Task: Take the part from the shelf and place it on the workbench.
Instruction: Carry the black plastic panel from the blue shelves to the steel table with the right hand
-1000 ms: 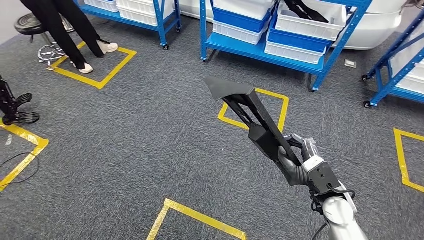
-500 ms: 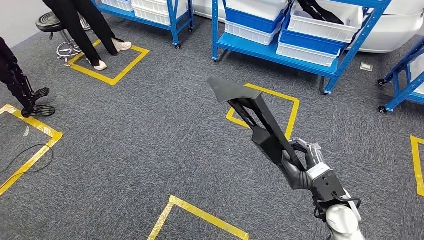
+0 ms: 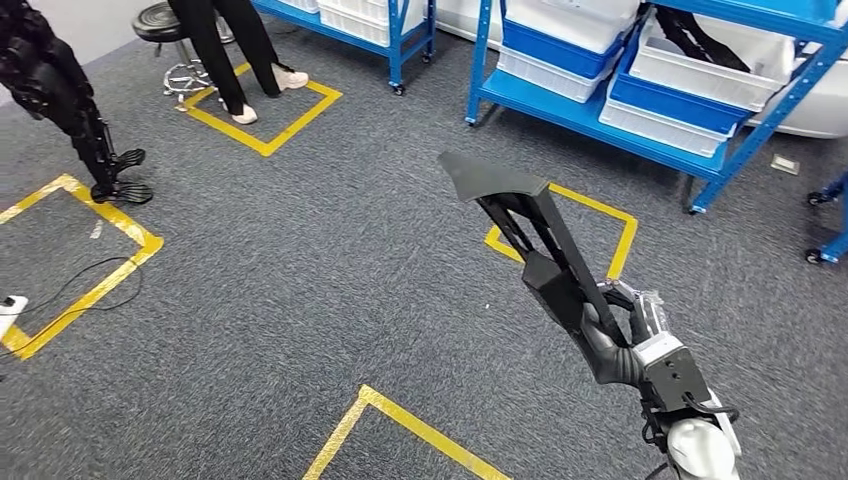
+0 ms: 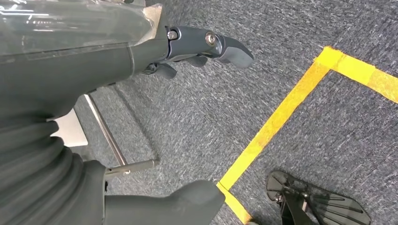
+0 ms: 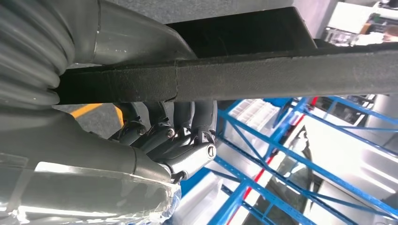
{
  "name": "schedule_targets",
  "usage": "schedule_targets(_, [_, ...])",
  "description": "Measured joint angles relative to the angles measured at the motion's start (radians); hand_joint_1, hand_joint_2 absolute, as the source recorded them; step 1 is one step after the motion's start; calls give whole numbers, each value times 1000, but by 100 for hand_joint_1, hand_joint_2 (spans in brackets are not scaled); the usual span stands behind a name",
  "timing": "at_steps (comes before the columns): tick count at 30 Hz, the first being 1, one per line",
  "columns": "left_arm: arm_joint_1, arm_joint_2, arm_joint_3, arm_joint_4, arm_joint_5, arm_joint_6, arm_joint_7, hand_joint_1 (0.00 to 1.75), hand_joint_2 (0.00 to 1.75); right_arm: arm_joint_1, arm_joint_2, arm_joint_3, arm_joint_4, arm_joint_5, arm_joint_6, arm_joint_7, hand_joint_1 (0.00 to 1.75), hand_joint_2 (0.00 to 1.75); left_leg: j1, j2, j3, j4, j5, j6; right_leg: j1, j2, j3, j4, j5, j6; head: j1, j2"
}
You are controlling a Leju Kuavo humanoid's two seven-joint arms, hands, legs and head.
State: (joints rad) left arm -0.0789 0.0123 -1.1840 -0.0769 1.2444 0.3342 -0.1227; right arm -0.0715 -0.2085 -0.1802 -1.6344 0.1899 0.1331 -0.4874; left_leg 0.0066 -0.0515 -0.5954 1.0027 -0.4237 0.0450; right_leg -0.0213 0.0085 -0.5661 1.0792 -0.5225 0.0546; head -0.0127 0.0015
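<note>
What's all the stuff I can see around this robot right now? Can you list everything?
Long black plastic part: one, black, held up over the carpet.
Blue metal shelves: several, blue, along the far side, holding white and blue bins.
Yellow tape squares: several, yellow, on the grey carpet.
Black round stool: one, far left.
Person's legs: black trousers, standing in a tape square.
Right robot hand: grips the part's lower end.
Left robot hand: empty, above the carpet.

Person (image 3: 235, 55) at upper left of head view is cut off above the legs by the top edge. Part's (image 3: 545, 250) lower end is hidden inside right hand (image 3: 620, 340). In right wrist view, part runs off the right edge, and the shelving (image 5: 281, 154) behind is blurred, contents unreadable.
</note>
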Motion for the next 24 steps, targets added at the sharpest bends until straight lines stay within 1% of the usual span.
schedule_targets(1, [0, 1, -3, 0, 0, 0, 0, 0, 175, 3, 0, -4, -8, 0, 0, 0, 175, 175, -2, -5, -1, 3, -1, -5, -1, 4, 21, -50, 18, -2, 0, 0])
schedule_targets(2, [-1, 2, -5, 0, 0, -1, 1, 0, 175, 8, 1, -9, -15, 0, 0, 0, 175, 175, -3, -9, -4, 5, -1, -10, 1, 7, 32, -75, 26, -8, 0, 0])
schedule_targets(3, [0, 3, -8, 1, 0, -1, 2, 0, 175, 12, 1, -13, -21, 0, 0, 1, 175, 175, -4, -12, -6, 5, 0, -17, 5, 5, 31, -77, 28, -16, -1, 0])
schedule_targets(4, [0, 4, -10, 2, 0, -1, 3, 0, 175, 17, 2, -17, -28, 0, 0, 1, 175, 175, -2, -14, -9, 4, 2, -23, 3, 1, 32, -78, 32, -25, -1, 0])
schedule_targets(5, [1, 5, -13, 2, -1, -2, 4, 0, 175, 20, 2, -20, -34, 0, 0, 1, 175, 175, 0, -9, -12, 8, -1, -29, 1, -3, 34, -79, 36, -32, -1, 0])
schedule_targets(6, [1, 6, -15, 3, -1, -3, 5, 0, 175, 23, 2, -22, -40, 0, 0, 1, 175, 175, 1, 1, -20, 23, -12, -35, -2, -7, 33, -80, 40, -40, -2, 0])
schedule_targets(7, [0, 6, -18, 4, -1, -4, 7, 0, 175, 27, 3, -23, -46, 0, 0, 1, 175, 175, 2, 14, -34, 56, -35, -40, -6, -11, 33, -82, 42, -48, -5, 0])
schedule_targets(8, [-1, 7, -21, 4, -2, -5, 9, 0, 175, 32, 4, -25, -52, 0, 0, 0, 175, 175, 4, 28, -59, 113, -69, -44, -6, -16, 33, -83, 43, -54, -7, 0])
schedule_targets(9, [-1, 7, -23, 4, -2, -6, 11, 0, 175, 37, 5, -28, -55, 0, 0, 0, 175, 175, 5, 35, -91, 184, -105, -48, -4, -21, 32, -83, 43, -57, -8, 0])
schedule_targets(10, [-2, 7, -24, 4, -3, -7, 14, 0, 175, 44, 6, -31, -57, 0, 0, -1, 175, 175, 6, 38, -123, 252, -133, -51, -3, -28, 32, -83, 43, -59, -9, 0])
schedule_targets(11, [-2, 7, -26, 4, -4, -8, 17, 0, 175, 50, 8, -35, -58, 0, 0, -1, 175, 175, 6, 39, -145, 298, -145, -53, -2, -34, 31, -83, 42, -59, -9, 0])
schedule_targets(12, [-1, 7, -28, 4, -4, -8, 20, 0, 175, 56, 9, -39, -59, 0, 0, -1, 175, 175, 7, 41, -148, 305, -139, -54, -1, -40, 31, -82, 42, -59, -9, 0])
schedule_targets(13, [-1, 8, -29, 4, -4, -8, 22, 0, 175, 60, 11, -42, -60, 0, 1, -2, 175, 175, 7, 45, -129, 268, -114, -54, -1, -45, 32, -82, 42, -59, -9, 0])
schedule_targets(14, [-1, 8, -31, 4, -4, -9, 25, 0, 175, 64, 13, -44, -62, 0, 2, -3, 175, 175, 7, 52, -93, 200, -80, -51, -1, -50, 33, -82, 41, -58, -9, 0])
schedule_targets(15, [-2, 9, -33, 4, -3, -9, 27, 0, 175, 67, 14, -46, -65, 0, 4, -4, 175, 175, 6, 66, -53, 124, -52, -48, 1, -53, 34, -82, 40, -57, -9, 0])
schedule_targets(16, [-3, 9, -34, 4, -2, -9, 29, 0, 175, 68, 16, -47, -67, 0, 5, -6, 175, 175, 4, 75, -21, 63, -32, -43, 5, -57, 34, -81, 38, -54, -9, 0])
schedule_targets(17, [-3, 9, -36, 4, 1, -9, 32, 0, 175, 69, 17, -48, -69, 0, 6, -8, 175, 175, 1, 81, -3, 27, -24, -38, 9, -60, 34, -81, 36, -51, -8, 0])
schedule_targets(18, [-4, 9, -37, 4, 4, -8, 35, 0, 175, 69, 18, -48, -70, 1, 7, -9, 175, 175, -2, 82, 2, 13, -23, -34, 14, -64, 34, -81, 36, -47, -6, 0])
schedule_targets(20, [-4, 8, -37, 4, 14, -5, 42, 0, 175, 65, 20, -48, -69, 2, 13, -11, 175, 175, -4, 69, 1, 8, -17, -22, 17, -70, 33, -81, 33, -37, -5, 0])
schedule_targets(21, [-4, 6, -37, 4, 21, -2, 45, 0, 175, 59, 21, -47, -68, 3, 17, -11, 175, 175, -4, 64, 2, 3, -13, -14, 16, -65, 29, -73, 26, -33, -5, 0])
schedule_targets(22, [-4, 5, -37, 4, 27, 3, 48, 0, 175, 50, 21, -45, -64, 4, 20, -12, 175, 175, -3, 59, 4, -1, -9, -6, 14, -54, 17, -46, 9, -31, -5, 0])
schedule_targets(23, [-5, 3, -37, 4, 35, 7, 51, 0, 175, 39, 22, -44, -58, 5, 23, -13, 175, 175, -1, 55, 4, -5, -5, 0, 12, -40, -5, 2, -16, -32, -4, 0])
schedule_targets(24, [-5, 0, -37, 4, 41, 11, 54, 0, 175, 26, 22, -43, -49, 7, 24, -14, 175, 175, -2, 50, 2, -5, -3, 4, 10, -28, -36, 70, -47, -35, -3, 0])
